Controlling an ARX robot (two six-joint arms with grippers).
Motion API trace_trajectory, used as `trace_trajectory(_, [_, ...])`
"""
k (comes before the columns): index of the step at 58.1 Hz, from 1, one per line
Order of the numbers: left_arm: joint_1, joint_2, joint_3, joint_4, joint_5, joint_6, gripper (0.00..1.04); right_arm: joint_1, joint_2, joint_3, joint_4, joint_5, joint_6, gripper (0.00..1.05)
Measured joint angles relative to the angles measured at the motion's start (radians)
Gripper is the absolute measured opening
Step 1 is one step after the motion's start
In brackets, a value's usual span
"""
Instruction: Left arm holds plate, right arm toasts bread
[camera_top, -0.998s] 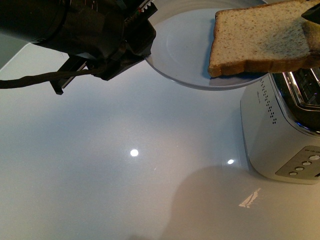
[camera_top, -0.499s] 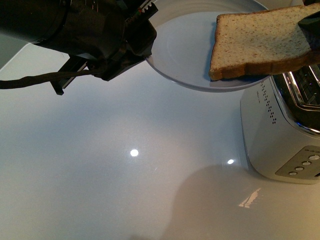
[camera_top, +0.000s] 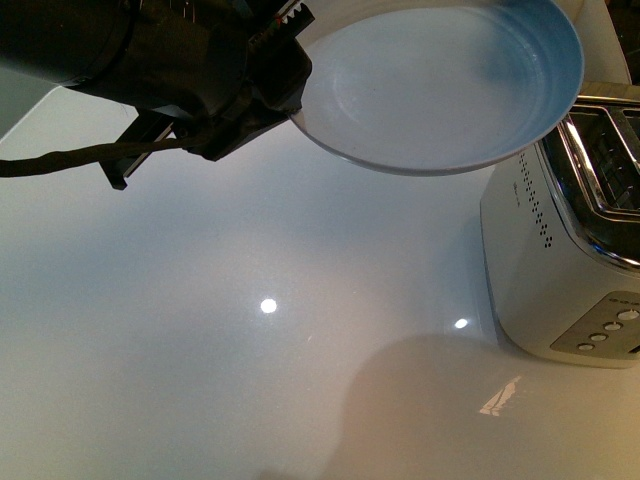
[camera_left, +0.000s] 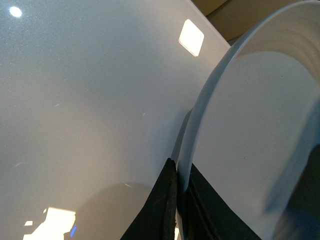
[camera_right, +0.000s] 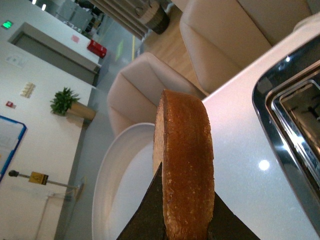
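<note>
My left gripper (camera_top: 285, 45), black and bulky with a trailing cable, is shut on the rim of the pale blue-grey plate (camera_top: 440, 90) and holds it in the air above the white table, beside the toaster. The plate is empty. In the left wrist view the black fingers (camera_left: 165, 200) clamp the plate's rim (camera_left: 197, 125). My right gripper (camera_right: 182, 220) is shut on the bread (camera_right: 182, 160), seen crust-edge on, lifted above the plate (camera_right: 120, 185). The bread and the right gripper are out of the front view.
A white and chrome toaster (camera_top: 565, 250) stands at the right on the glossy white table (camera_top: 200, 330); its slots (camera_right: 300, 120) show in the right wrist view. Beige chairs (camera_right: 145, 85) stand beyond the table's edge.
The bread, lying on the plate before, has been lifted up out of the front view. The plate now shows empty. The left gripper and plate have not moved.
</note>
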Motion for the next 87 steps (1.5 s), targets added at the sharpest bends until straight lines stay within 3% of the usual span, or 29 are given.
trace_trajectory(10, [0.0,0.0,0.0,0.0,0.0,0.0,0.03,-0.08,-0.012,0.045,-0.084,0.006,-0.266,0.04])
trace_trajectory(14, [0.0,0.0,0.0,0.0,0.0,0.0,0.03,-0.087,0.013,0.045,-0.085,0.027,-0.39,0.04])
trace_trajectory(21, [0.0,0.0,0.0,0.0,0.0,0.0,0.03,-0.08,0.066,0.018,-0.044,0.068,-0.482,0.04])
trace_trajectory(34, [0.0,0.0,0.0,0.0,0.0,0.0,0.03,-0.073,0.269,0.002,0.065,0.055,-0.564,0.04])
trace_trajectory(74, [0.0,0.0,0.0,0.0,0.0,0.0,0.03,-0.059,0.555,0.083,0.074,0.06,-0.602,0.04])
trace_trajectory(87, [0.0,0.0,0.0,0.0,0.0,0.0,0.03,-0.055,0.572,0.069,0.099,0.093,-0.55,0.38])
